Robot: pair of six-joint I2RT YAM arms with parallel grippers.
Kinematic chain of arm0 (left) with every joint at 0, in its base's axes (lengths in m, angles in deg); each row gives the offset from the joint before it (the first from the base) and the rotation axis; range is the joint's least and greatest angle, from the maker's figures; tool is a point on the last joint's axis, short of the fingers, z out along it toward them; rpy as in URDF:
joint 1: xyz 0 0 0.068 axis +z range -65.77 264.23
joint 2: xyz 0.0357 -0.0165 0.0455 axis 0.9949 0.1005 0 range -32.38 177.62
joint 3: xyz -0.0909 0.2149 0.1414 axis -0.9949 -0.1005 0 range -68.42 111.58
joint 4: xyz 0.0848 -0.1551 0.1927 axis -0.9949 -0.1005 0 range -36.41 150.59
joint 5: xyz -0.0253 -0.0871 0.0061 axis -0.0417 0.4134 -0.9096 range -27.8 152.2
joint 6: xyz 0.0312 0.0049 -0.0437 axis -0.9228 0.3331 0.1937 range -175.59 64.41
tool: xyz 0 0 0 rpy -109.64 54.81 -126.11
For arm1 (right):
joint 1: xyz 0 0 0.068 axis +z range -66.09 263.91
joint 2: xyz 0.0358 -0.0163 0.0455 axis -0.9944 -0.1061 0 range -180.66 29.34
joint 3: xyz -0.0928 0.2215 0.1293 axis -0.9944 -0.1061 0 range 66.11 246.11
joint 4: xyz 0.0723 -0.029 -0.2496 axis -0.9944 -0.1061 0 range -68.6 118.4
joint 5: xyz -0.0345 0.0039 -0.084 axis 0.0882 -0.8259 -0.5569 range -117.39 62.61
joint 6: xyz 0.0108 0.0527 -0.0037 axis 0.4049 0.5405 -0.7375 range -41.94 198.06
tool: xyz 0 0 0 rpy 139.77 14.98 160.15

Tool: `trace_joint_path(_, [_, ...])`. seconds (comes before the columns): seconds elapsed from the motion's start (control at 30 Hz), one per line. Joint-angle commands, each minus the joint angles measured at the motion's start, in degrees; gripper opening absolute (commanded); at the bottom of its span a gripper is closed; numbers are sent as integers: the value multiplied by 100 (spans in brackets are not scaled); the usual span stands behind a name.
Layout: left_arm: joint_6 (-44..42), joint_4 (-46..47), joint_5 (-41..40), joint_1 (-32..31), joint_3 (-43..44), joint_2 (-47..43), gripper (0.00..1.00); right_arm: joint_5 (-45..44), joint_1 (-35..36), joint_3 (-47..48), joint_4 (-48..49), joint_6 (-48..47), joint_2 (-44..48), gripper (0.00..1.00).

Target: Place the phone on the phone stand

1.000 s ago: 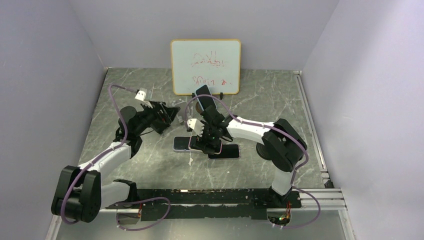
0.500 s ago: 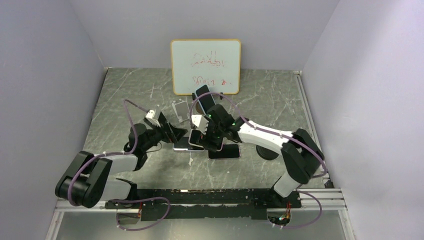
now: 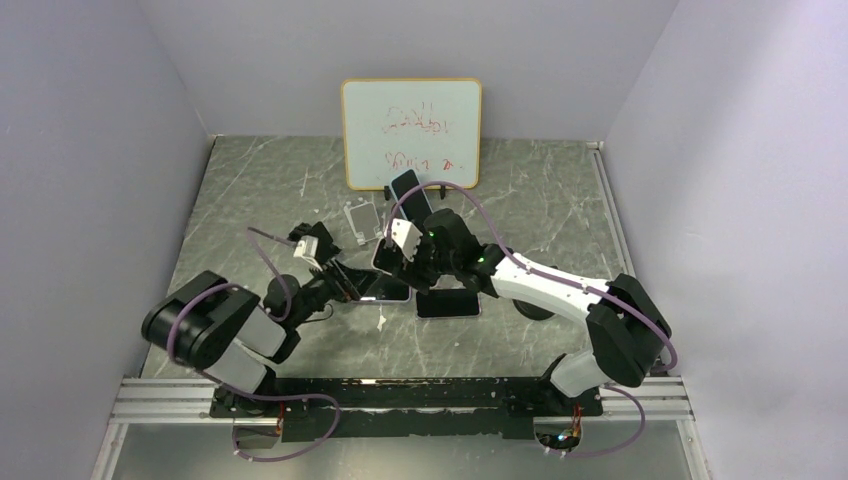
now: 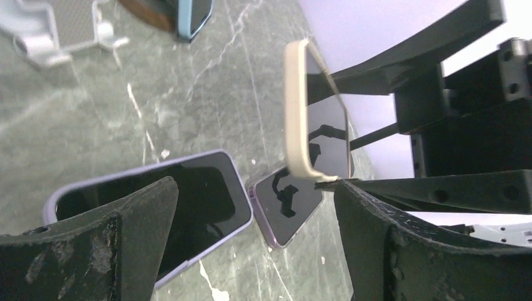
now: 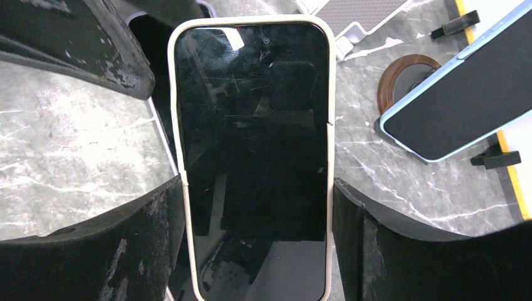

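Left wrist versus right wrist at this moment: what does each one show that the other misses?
Left wrist only: the right tool holding the cream-cased phone, seen from the side. Right wrist only: the whiteboard's yellow frame, and the full screen of the cream-cased phone, seen face on. Both: that cream-cased phone lifted, the purple phone lying flat, the blue-cased phone on its brown stand, and the empty silver stand.

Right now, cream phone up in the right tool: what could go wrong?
1. The right tool pinches the cream phone by its long sides; it could tip or slip.
2. The open left tool hovers close by; the arms could clash.
3. The blue phone leans near the empty stand; a swing could knock it.
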Motion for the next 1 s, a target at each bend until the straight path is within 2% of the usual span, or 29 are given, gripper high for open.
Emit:
trace_joint_path(0.0, [724, 2249, -273, -121, -125, 654, 98, -160, 52, -1, 579, 54, 119, 56])
trace_joint_path(0.17, [544, 2269, -812, -506, -101, 713, 95, -53, 56, -18, 761, 110, 187, 56])
trace_joint_path(0.4, [228, 2268, -1467, -935, -62, 37, 82, -56, 70, -52, 784, 114, 153, 56])
trace_joint_path(0.57, [150, 2268, -1574, -968, -113, -403, 81, -45, 70, -65, 863, 124, 134, 57])
trace_joint_path(0.7, [115, 2273, -1626, -969, -69, -383, 78, 89, 70, -29, 907, 170, 151, 57])
trace_joint_path(0.97, [-131, 2275, -1638, -1061, 200, -280, 64, 160, 96, -20, 841, 168, 222, 57])
